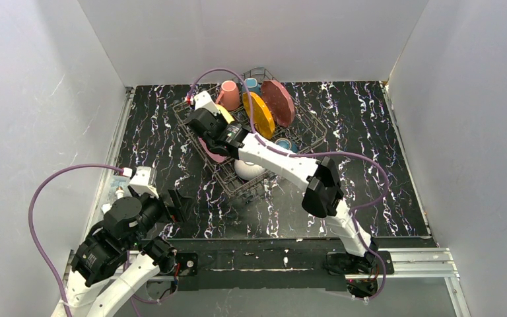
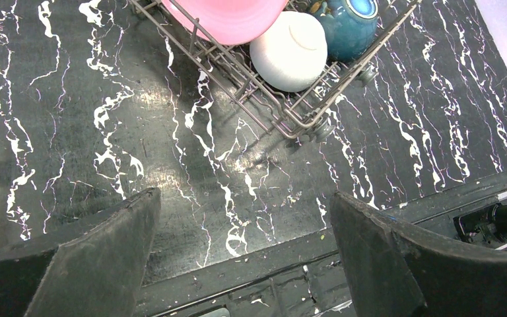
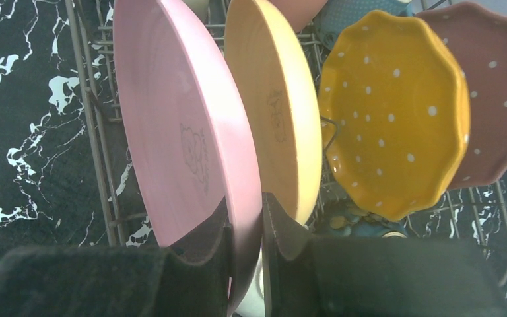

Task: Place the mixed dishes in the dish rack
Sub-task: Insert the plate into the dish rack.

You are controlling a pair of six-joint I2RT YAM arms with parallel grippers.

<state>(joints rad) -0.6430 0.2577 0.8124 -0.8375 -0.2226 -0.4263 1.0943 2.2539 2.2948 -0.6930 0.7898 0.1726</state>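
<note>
Right gripper (image 3: 244, 221): jaws pinched on the upper rim of the pink plate (image 3: 178, 132), one finger on each face. The plate stands on edge inside the dish rack (image 3: 99, 139), at its left end, just beside the tan dish (image 3: 277, 112). The orange plate (image 3: 396, 112) and dark-red plate (image 3: 495, 86) stand further along.

Left gripper (image 2: 245, 205): jaws spread wide, holding nothing, above bare table near the rack corner where the white bowl (image 2: 290, 49) sits.

Whether the pink plate's lower edge has seated between the tines cannot be confirmed, as the fingers hide it.

Recommendation: keep the plate parallel to the tan dish and lower it straight. Release only once it bears on the wire. Open the jaws just enough to clear the rim, then withdraw straight up so the plate is not tipped onto its neighbour
</note>
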